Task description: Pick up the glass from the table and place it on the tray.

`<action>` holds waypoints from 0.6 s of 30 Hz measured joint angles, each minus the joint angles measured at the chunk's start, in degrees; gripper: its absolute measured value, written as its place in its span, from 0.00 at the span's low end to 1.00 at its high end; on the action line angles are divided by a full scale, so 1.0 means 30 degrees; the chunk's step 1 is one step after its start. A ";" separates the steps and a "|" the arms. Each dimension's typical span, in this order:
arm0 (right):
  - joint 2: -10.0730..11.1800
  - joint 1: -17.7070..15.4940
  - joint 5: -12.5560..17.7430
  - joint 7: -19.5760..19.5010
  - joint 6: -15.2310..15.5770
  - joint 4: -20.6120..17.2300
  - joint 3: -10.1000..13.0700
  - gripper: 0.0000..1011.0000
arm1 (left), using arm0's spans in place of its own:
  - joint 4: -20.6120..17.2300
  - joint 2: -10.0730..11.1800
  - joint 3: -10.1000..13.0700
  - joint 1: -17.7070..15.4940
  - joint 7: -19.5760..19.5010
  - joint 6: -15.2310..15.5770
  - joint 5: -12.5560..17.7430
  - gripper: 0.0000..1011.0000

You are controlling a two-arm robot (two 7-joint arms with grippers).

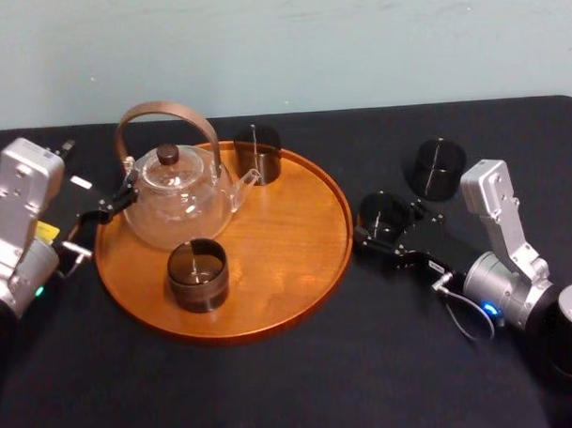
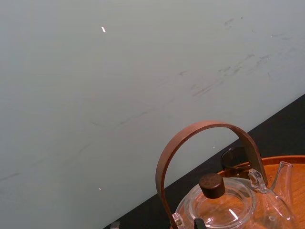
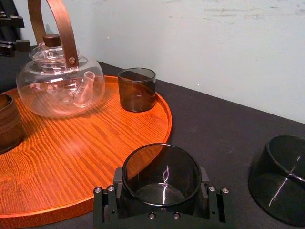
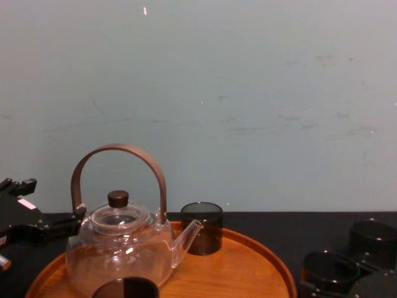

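Right wrist view: the smoked glass (image 3: 161,164) sits low over the table (image 3: 224,129), just beside the right rim of the tray (image 3: 95,138), with its mouth up and nothing inside. The right gripper (image 3: 161,180) has its jaws clamped on the lower wall, one on each side, well below the lip.

Handling, as a judgement:
- Weight: light. It is a short, thin-walled cup.
- Stiffness: rigid, with no give under the jaws.
- Surface: smooth and slippery, so grip depends on even pressure.
- Fragility: high. Excess force or a knock on the tray rim could chip it.
- Grasp point: low on the wall, across the full width, as now. That keeps it upright.

A second glass (image 3: 281,176) stands on the table near the right gripper, to its right. On the tray are a glass teapot (image 1: 177,194), a far glass (image 1: 258,154) and a near glass (image 1: 198,273). Bare wood lies on the tray's right half.

The left gripper (image 1: 116,203) is at the tray's left rim beside the teapot. It is open.
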 joint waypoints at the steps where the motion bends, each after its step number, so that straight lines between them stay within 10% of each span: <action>1: 0.0000 -0.0001 0.0001 0.0000 0.0001 -0.0002 0.0001 0.89 | 0.0001 0.0000 0.0001 0.0001 -0.0001 0.0000 0.0000 1.00; 18: 0.0577 -0.0769 0.0196 -0.0061 0.0487 -0.2094 0.0142 0.89 | 0.0001 0.0000 0.0000 0.0001 0.0000 -0.0001 0.0000 1.00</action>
